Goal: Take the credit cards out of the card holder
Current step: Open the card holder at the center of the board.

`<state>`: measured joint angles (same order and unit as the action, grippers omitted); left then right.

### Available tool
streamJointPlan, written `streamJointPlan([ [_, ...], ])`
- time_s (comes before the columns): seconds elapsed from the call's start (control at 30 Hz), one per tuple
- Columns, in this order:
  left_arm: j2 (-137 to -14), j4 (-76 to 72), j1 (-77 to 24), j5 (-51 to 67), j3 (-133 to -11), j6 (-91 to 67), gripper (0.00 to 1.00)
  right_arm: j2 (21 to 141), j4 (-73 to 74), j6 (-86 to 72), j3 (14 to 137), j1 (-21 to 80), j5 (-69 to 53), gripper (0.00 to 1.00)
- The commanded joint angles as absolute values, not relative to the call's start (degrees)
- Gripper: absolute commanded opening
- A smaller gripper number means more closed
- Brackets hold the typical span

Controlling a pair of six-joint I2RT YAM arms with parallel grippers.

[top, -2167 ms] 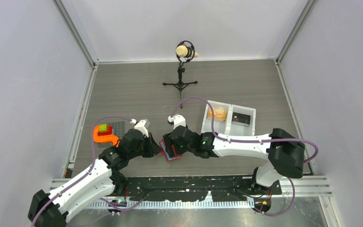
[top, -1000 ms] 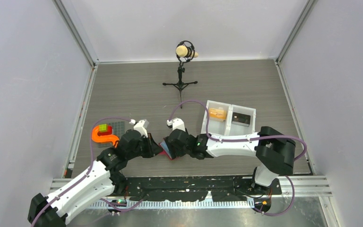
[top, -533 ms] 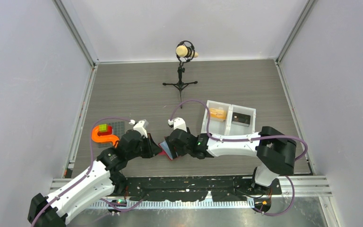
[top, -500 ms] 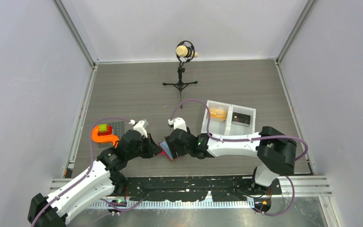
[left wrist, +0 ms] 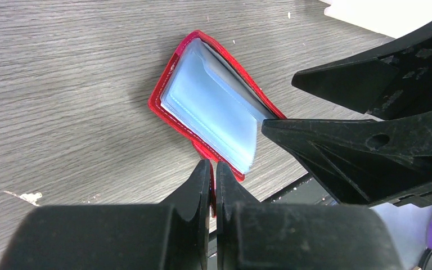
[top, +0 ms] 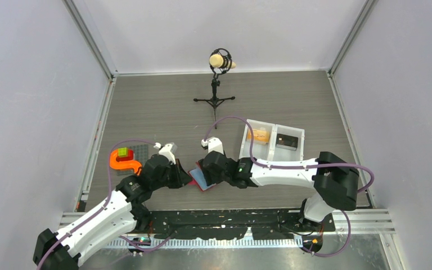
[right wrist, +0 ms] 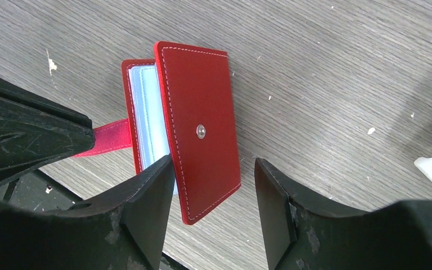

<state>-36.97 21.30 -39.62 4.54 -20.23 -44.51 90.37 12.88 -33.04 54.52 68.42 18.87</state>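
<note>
At the counter [top: 163, 101] near edge, left gripper [left wrist: 210, 170] clamps the card holder [left wrist: 208, 107] strap [right wrist: 104, 140]; right gripper [right wrist: 214, 166] spread around its cover [right wrist: 199, 95]; we count 0 credit cards out.

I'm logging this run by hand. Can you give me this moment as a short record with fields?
card holder: partly open, red cover lifted off the pale blue pockets
left pincer: shut on the holder's red strap
right pincer: open, straddling the cover, one fingertip against the pockets
cards: none out; none clearly visible inside
tray: white, two compartments, beyond the holder to the right, not touched
</note>
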Motion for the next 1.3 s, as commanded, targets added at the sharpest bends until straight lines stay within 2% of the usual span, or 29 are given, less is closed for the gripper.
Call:
streamJointPlan([
  [0.0,-36.87,20.28,-39.4,3.78,-20.47,-43.51,0.0,90.56,12.48,-33.07,54.35,67.78,20.38,0.6],
  [0.33,-36.17,23.05,-39.39,2.11,-21.74,-42.39,0.0,88.38,13.35,-34.71,50.52,64.54,21.05,0.57],
  [0.8,-33.56,21.25,-39.38,5.41,-22.52,-42.89,0.0,83.57,19.52,-33.5,53.8,63.64,24.84,0.53],
  [1.0,-33.34,19.34,-39.43,6.39,-21.89,-43.74,0.0,77.2,15.8,-31.93,53.61,63.8,17.58,0.52],
  [1.27,-32.51,18.47,-39.38,6.87,-21.97,-44.1,0.0,76.14,5.45,-31.86,51.19,63.98,6.21,0.49],
])
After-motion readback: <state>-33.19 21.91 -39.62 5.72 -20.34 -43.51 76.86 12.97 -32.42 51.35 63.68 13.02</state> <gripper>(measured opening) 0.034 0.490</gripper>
